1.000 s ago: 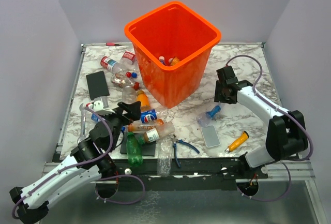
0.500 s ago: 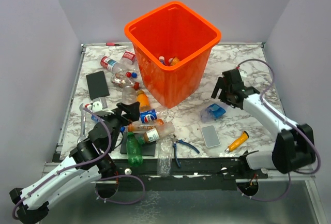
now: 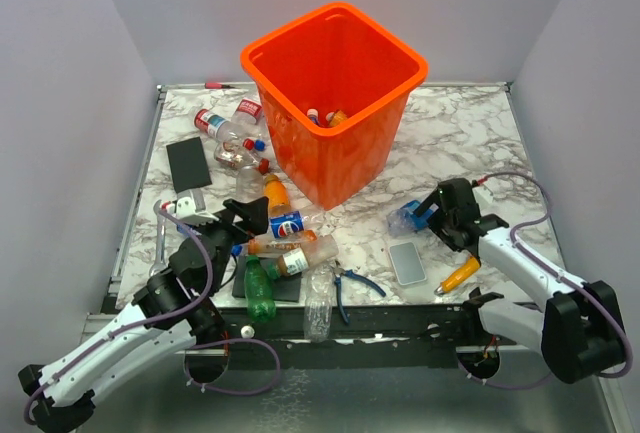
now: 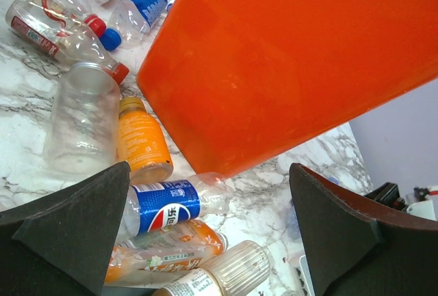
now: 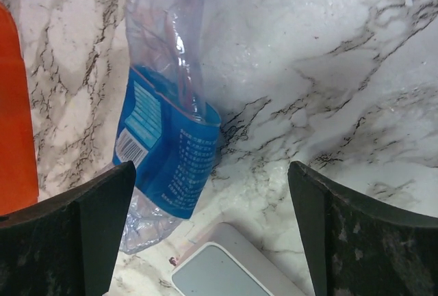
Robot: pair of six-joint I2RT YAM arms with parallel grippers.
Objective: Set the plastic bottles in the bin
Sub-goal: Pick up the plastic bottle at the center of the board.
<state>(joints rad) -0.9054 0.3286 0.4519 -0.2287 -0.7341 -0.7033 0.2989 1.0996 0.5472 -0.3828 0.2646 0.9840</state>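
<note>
Orange bin (image 3: 345,158) is standing upright with a few bottles lying inside. Most plastic bottles (image 3: 287,224) are lying scattered to its left. Crushed blue-label bottle (image 5: 168,145) is lying flat to its right.

A grey flat device (image 3: 407,262) is laid on the marble table (image 3: 460,133), with an orange-handled tool (image 3: 458,274) just beside it; blue-handled pliers (image 3: 350,288) are seen near the front edge.
</note>
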